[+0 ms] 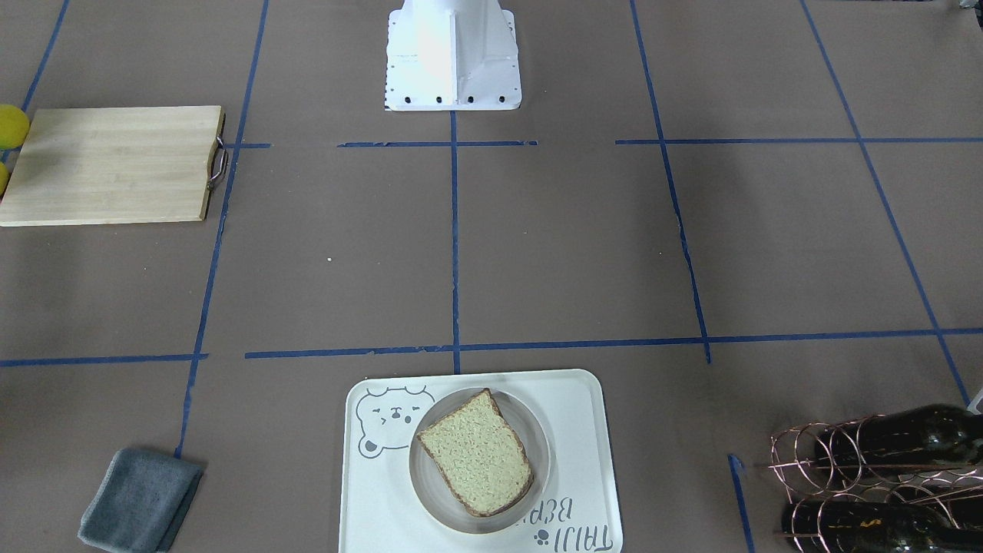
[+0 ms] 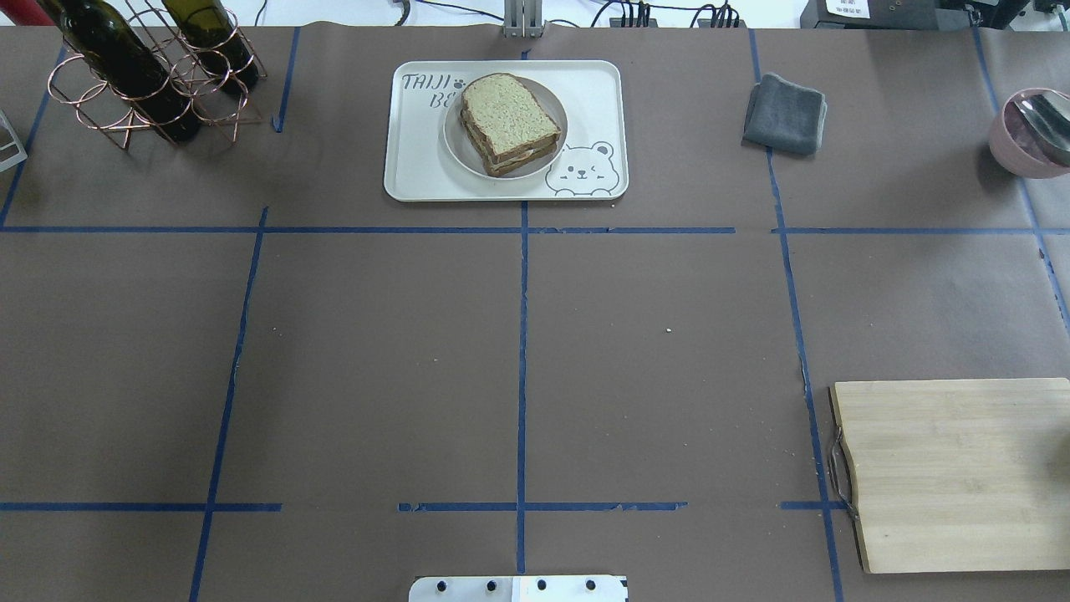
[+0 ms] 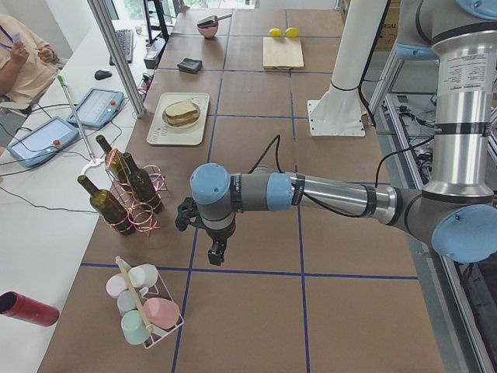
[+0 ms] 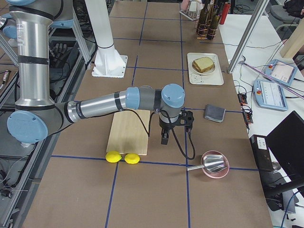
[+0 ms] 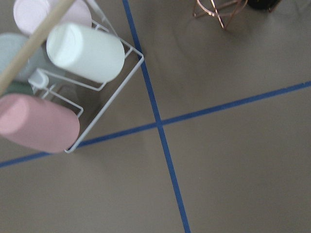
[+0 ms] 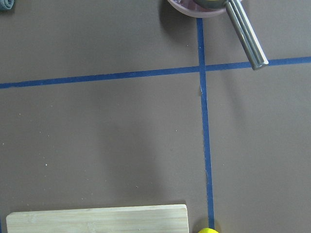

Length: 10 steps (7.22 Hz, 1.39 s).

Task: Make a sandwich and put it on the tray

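One brown paper-covered table [image 2: 376,359] with a blue tape grid fills the overhead view.

Two grey-and-blue robot arms show only in the side views, each stretched low over the table.
- left arm [image 3: 326,194]: mid frame in the exterior left view.
- right arm [image 4: 104,105]: mid frame in the exterior right view.

Pale wooden cutting board [image 2: 953,472] with a metal handle: lower right of the overhead view, nothing on it.

Cream-white rounded-rectangle tray [image 2: 414,171] with a grey bear face and "TAIJI BEAR" lettering: top centre of the overhead view, bottom centre of the front-facing view [image 1: 584,430].

Round grey-white plate [image 2: 456,146]: lies on the tray, about central.

Sandwich [image 2: 508,113]: sits on the plate, on the tray, turned diagonal to the tray's edges.
- Two square slices of speckled tan bread, dark brown crust, stacked nearly flush.
- Thin pale layer visible between the slices along the lower side in the overhead view; too small to identify.
- The front-facing view [image 1: 476,453] shows the top slice only.

Folded grey cloth [image 2: 784,114]: upper right of the overhead view, well apart from the tray.

Left gripper [image 3: 216,252]: points down, mid frame, well apart from the tray. I cannot tell how its jaws stand.

Right gripper [image 4: 165,138]: points down just beside the cutting board's edge. Same uncertainty about its jaws.
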Tool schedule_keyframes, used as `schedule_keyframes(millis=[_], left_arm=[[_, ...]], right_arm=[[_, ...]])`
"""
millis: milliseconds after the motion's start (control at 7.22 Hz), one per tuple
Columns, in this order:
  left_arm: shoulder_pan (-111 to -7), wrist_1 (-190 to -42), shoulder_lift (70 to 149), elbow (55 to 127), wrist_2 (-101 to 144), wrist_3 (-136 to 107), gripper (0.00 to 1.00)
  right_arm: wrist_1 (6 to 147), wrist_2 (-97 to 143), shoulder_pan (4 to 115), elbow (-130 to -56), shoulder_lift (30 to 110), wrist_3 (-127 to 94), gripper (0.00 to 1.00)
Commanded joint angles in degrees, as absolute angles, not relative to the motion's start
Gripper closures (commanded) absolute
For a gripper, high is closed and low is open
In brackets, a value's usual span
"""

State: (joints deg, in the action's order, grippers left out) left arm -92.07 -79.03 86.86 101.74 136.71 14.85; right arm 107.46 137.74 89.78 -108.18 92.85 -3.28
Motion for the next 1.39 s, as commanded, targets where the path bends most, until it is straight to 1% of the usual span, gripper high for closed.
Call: schedule_keyframes(millis=[0, 416, 554, 693, 831, 1247], left_arm=[[-92.11, -80.5, 87.09, 101.43, 136.93, 14.94, 0.0], [-92.11, -80.06, 88.86, 100.64, 136.23, 15.03, 0.0], [-92.11, -79.81, 88.86, 100.81, 136.14, 14.94, 0.0], [-92.11, -79.89, 88.86, 100.64, 136.23, 14.94, 0.0], [-92.11, -79.98, 88.86, 100.2, 136.23, 14.85, 0.0], [-92.11, -79.98, 88.59, 99.67, 136.14, 14.77, 0.0]], right_arm=[[106.18, 135.37, 89.74, -108.37, 93.69, -2.46, 0.0], [105.47, 135.09, 89.74, -108.1, 94.22, -2.46, 0.0], [103.64, 135.0, 89.74, -107.67, 95.61, -2.37, 0.0], [99.53, 135.44, 89.74, -105.32, 97.71, 1.37, 0.0], [97.06, 135.79, 89.65, -104.86, 97.21, 1.93, 0.0], [99.04, 138.5, 89.56, -105.03, 95.63, 0.53, 0.0]])
